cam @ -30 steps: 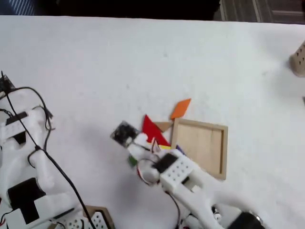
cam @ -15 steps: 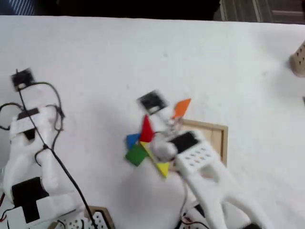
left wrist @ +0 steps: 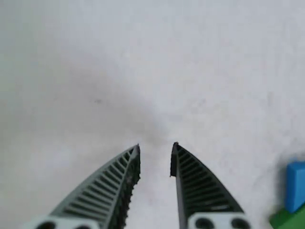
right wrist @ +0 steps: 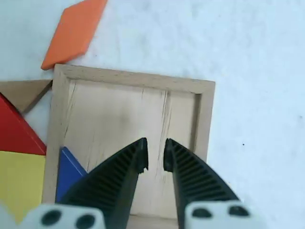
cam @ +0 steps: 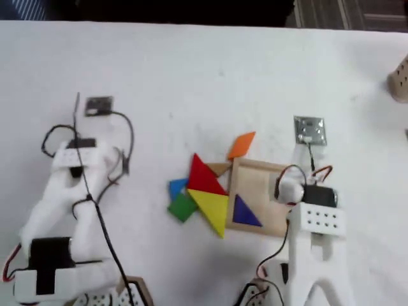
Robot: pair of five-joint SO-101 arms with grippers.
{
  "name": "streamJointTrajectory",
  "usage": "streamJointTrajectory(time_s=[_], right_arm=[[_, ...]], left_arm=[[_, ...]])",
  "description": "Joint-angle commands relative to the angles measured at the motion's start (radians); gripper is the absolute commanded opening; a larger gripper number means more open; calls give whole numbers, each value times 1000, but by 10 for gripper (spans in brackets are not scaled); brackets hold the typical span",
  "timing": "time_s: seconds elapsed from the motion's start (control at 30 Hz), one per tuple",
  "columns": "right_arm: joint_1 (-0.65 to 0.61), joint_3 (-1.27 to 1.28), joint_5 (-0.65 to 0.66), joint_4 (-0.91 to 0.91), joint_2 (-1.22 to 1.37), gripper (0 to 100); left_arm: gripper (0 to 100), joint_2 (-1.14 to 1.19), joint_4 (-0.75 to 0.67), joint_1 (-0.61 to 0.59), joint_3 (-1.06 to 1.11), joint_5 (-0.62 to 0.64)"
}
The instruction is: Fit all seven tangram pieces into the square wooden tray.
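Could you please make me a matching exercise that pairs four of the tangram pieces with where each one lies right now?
Pieces:
1. orange piece
2. dark blue triangle
3. green piece
4. yellow triangle

Places:
A. inside the wooden tray
B. on the table, touching the light blue piece
C. on the table by a corner of the tray
D. outside the tray, along its wall, next to the red triangle

Pairs: 1-C, 2-A, 3-B, 4-D.
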Motion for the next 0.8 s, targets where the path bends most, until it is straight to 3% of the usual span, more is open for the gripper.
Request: streamJointTrajectory(time_s=[0.0, 0.17, 0.4, 0.53, 0.77], right_arm=[[19, 6, 15, -18, -24, 142], [94, 12, 11, -22, -24, 118], [306, 48, 21, -24, -24, 112], [390, 112, 100, -67, -24, 112], [433, 163, 193, -71, -24, 112]], left_arm=[[149, -8, 34, 56, -34, -55], [234, -10, 29, 177, -57, -71], [237, 4, 74, 443, -282, -69], [238, 84, 117, 567, -451, -69], [238, 341, 120, 604, -611, -6]])
